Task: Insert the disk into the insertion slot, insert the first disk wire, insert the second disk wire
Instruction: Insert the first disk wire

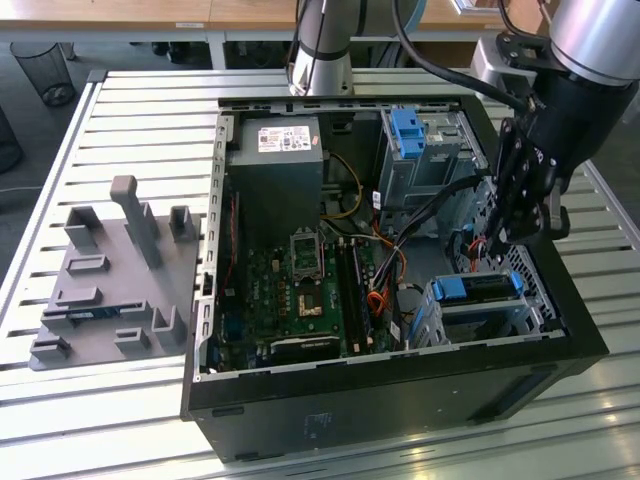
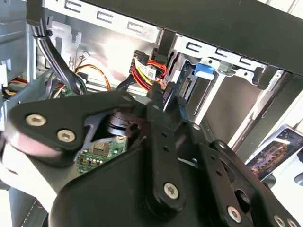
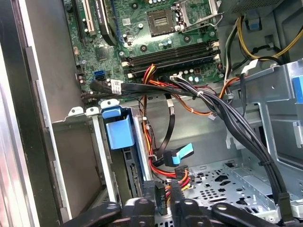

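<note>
Reaching down into the open case on the slatted surface, at the exterior view's right. Hand low inside, just behind the slot. Fingers drawn almost together, pinching a small black plug between the tips. In the second wrist view, the same pinch, plug close beside the connector end of the disk; touching or not, cannot tell. Disk already seated in the slot, its blue carrier across the mouth, near the case corner at the exterior view's lower right. Red, yellow and black wires trailing from the plug away toward the green motherboard. Blue-ended cable lying loose just beside those wires. Taller bay with a blue latch farther back in the case. Grey fixture on the surface at the exterior view's left, right beside the case.
</note>
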{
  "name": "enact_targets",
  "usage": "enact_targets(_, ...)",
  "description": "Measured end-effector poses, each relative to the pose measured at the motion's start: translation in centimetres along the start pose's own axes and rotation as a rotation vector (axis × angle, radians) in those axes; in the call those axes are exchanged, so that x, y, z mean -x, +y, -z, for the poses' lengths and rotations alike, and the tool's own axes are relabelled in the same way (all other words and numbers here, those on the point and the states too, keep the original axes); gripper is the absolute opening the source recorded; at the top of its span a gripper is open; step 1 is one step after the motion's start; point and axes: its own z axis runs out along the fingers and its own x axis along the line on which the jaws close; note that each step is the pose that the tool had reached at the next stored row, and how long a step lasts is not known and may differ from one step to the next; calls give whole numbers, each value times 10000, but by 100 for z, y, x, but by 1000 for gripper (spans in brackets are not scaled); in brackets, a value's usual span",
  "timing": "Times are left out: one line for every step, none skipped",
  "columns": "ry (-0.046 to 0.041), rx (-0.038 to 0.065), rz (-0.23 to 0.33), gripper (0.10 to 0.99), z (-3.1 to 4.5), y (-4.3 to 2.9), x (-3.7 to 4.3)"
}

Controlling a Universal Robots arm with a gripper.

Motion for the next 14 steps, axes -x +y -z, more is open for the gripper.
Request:
enact_targets(42,-10,0,231,-1,0,0)
enact_targets(89,-21,-1,173,-2,0,0)
enact_targets(125,-29,-1,173,-2,0,0)
enact_targets(145,-34,14,169,-3,0,0)
enact_targets(151,-39,80,169,-2,-1,0)
enact_targets(152,-44,205,169,-2,-1,0)
enact_targets(153,-51,363,169,-2,-1,0)
enact_targets(151,-58,544,169,-3,-1,1)
enact_targets(150,-65,722,169,-3,0,0)
enact_targets(149,-73,918,169,-4,-1,1)
enact_targets(149,-81,1089,169,-5,-1,0)
enact_targets(147,-89,1240,169,-5,0,0)
enact_targets(146,-101,1353,169,-5,0,0)
enact_targets(145,-117,1426,169,-6,2,-2)
